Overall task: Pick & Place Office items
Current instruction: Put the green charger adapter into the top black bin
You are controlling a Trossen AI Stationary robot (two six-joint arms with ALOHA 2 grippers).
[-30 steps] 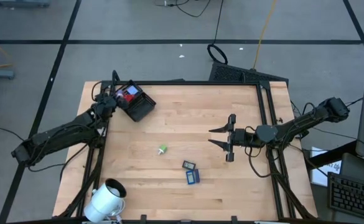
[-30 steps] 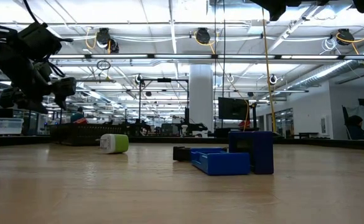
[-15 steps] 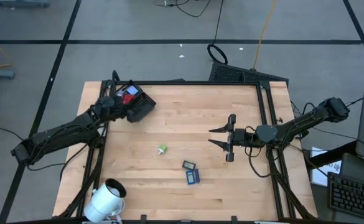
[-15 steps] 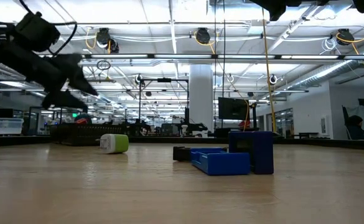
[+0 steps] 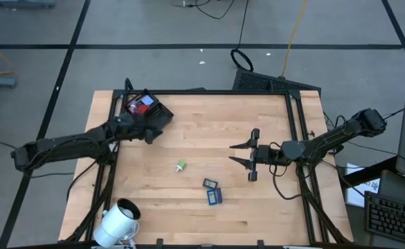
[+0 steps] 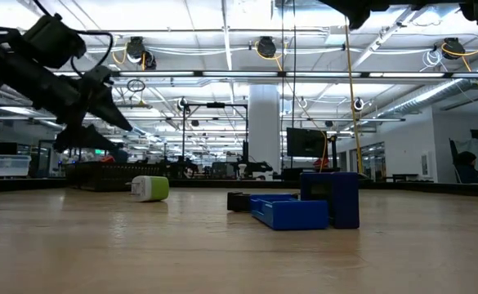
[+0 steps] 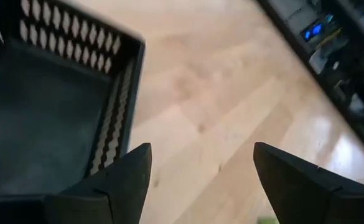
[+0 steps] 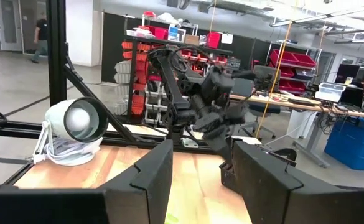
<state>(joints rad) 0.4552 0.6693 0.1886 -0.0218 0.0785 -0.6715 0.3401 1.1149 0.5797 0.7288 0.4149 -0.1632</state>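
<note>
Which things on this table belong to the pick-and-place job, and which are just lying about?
Job:
green-and-white bit
dark item
blue item
red and blue items in black tray
left gripper, open

Lying about:
white cylinder

Grey floor [image 5: 154, 28] with dark lines surrounds the wooden tabletop [image 5: 202, 131]; a keyboard [image 5: 393, 220] sits at four o'clock, ceiling lights [image 6: 222, 57] overhead.

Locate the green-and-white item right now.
In the high view, the green-and-white item lies loose on the table's middle, left of centre, up-left of the blue items, below-right of the black tray.
</note>
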